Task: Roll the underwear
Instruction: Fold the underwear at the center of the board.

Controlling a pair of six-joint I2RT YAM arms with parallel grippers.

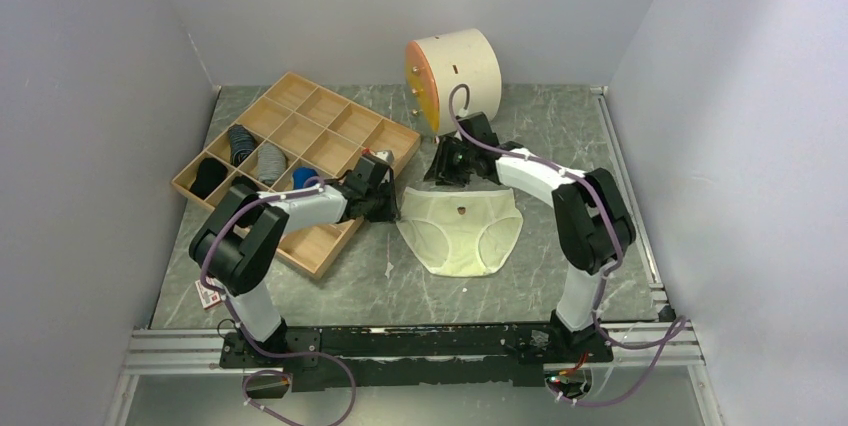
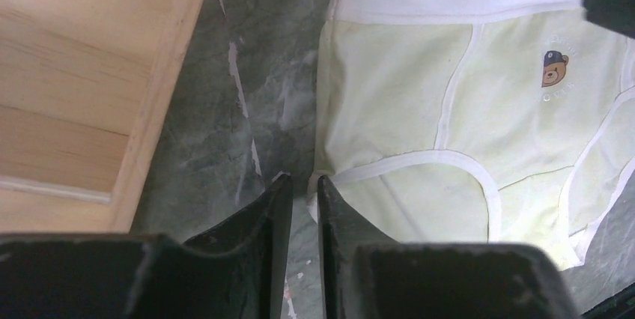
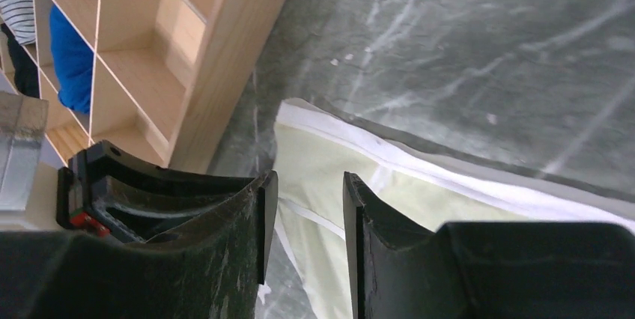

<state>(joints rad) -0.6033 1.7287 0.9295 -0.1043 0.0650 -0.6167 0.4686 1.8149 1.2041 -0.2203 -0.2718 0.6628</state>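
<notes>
Pale yellow underwear [image 1: 462, 231] lies spread flat on the grey marbled counter [image 1: 560, 126], waistband toward the far wall, just right of the wooden tray [image 1: 300, 136]. The front print is a bear head [image 2: 555, 69] in a blue cap; the lettering above and below it is too small to read. Left hand [image 2: 303, 184] sits low at the left leg-hole corner, fingers a slit apart, nothing clamped. Right hand [image 3: 307, 184] is over the waistband's left end, fingers partly apart, holding nothing.
</notes>
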